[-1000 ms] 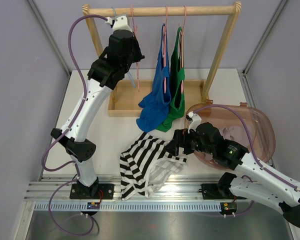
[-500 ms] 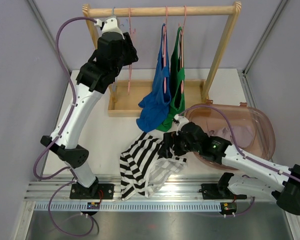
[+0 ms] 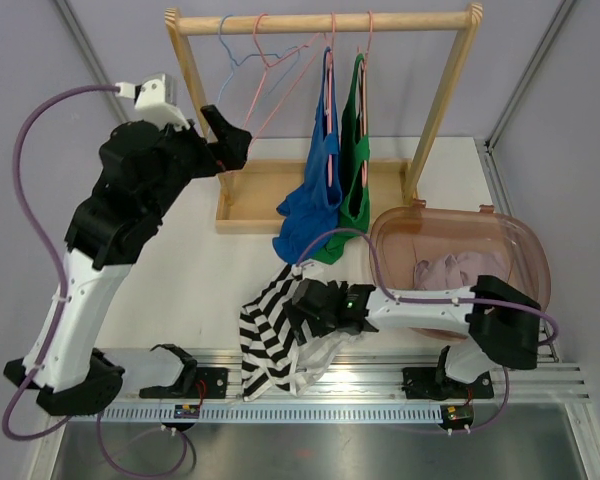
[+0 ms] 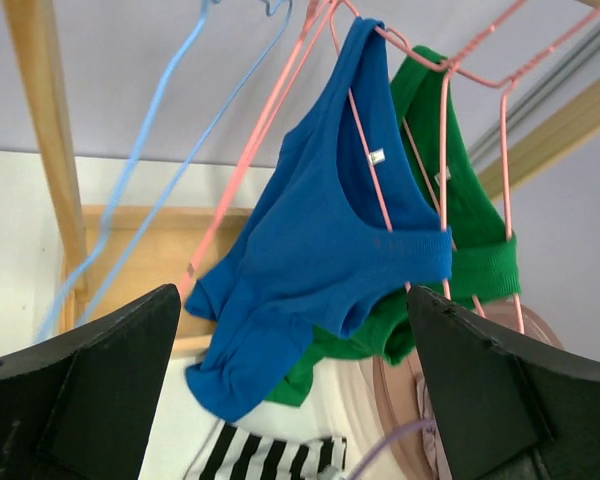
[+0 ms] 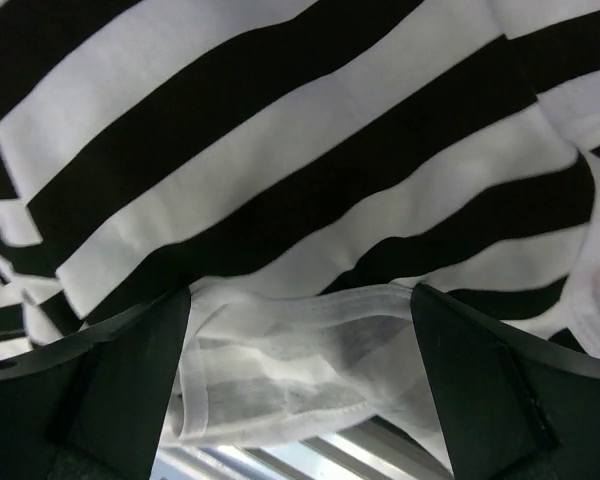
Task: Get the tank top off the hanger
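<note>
A black-and-white striped tank top (image 3: pixel 276 338) lies crumpled on the table near the front rail, off any hanger. My right gripper (image 3: pixel 300 306) rests low over it, open, its jaws straddling a white hem fold (image 5: pixel 280 385). An empty pink hanger (image 3: pixel 280 68) hangs tilted on the wooden rail (image 3: pixel 320 20). My left gripper (image 3: pixel 228 135) is open and empty, just left of and below that hanger. A blue tank top (image 3: pixel 315 190) and a green tank top (image 3: pixel 356 170) hang on pink hangers. The left wrist view shows the blue one (image 4: pixel 320 240) and the green one (image 4: pixel 475 255) ahead.
An empty blue hanger (image 3: pixel 235 45) hangs at the rail's left end. The wooden rack base (image 3: pixel 250 205) sits at the back. A translucent pink basket (image 3: pixel 510 240) holding a lavender garment (image 3: pixel 448 268) stands at the right. Metal rail (image 3: pixel 320 390) runs along the front edge.
My left gripper opened, let go of the pink hanger and drew back to the left; the hanger now swings on the rail. My right arm reached left over the striped top.
</note>
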Action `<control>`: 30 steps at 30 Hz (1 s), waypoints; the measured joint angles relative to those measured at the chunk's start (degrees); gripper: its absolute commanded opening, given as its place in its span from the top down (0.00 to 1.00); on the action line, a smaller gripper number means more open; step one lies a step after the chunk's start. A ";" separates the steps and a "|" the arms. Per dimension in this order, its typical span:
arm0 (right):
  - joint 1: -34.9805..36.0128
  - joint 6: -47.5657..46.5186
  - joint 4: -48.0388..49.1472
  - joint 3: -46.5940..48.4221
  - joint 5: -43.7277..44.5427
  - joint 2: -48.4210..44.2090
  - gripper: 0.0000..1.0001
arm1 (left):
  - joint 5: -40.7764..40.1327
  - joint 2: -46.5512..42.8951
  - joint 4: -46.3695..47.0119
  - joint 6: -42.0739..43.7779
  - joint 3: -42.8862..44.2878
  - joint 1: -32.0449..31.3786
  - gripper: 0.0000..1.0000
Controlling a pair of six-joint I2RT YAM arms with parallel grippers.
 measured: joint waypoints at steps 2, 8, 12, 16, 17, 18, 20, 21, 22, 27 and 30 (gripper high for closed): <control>0.98 0.17 0.24 1.29 1.64 3.72 0.01 | 0.35 -4.24 0.42 0.02 -3.85 0.00 0.01; 2.14 -0.20 -0.37 5.86 7.43 12.02 0.69 | 0.24 -15.93 0.61 0.70 -14.19 0.00 0.01; 2.21 0.17 0.44 6.69 9.03 12.92 1.00 | -0.68 -23.26 0.33 1.16 -22.03 0.02 0.01; 2.27 0.37 -1.79 5.70 9.77 9.51 1.00 | -1.40 -29.97 -0.13 2.14 -29.07 0.02 0.01; 2.27 0.39 -3.08 5.35 10.29 7.23 1.00 | -1.81 -31.41 -0.57 2.51 -30.29 0.02 0.01; 2.29 0.39 -4.35 5.25 10.97 4.90 1.00 | -2.36 -32.59 -1.14 2.71 -31.28 0.02 0.01; 2.29 0.42 -7.17 5.16 12.76 -1.73 1.00 | -3.91 -34.60 -1.97 3.10 -32.83 0.02 0.01; 2.29 0.42 -8.52 5.20 14.08 -5.66 1.00 | -4.81 -35.41 -2.32 3.32 -33.46 0.02 0.01; 2.32 0.48 -10.10 5.31 15.43 -9.55 1.00 | -5.51 -36.06 -2.40 3.50 -33.99 0.02 0.01; 2.27 1.88 -22.05 9.51 24.26 -22.95 1.00 | -8.48 -38.93 -5.16 4.02 -36.02 0.02 0.01; 2.05 5.20 -32.09 13.64 29.81 -25.99 1.00 | -9.62 -40.74 -6.16 4.42 -37.00 0.02 0.01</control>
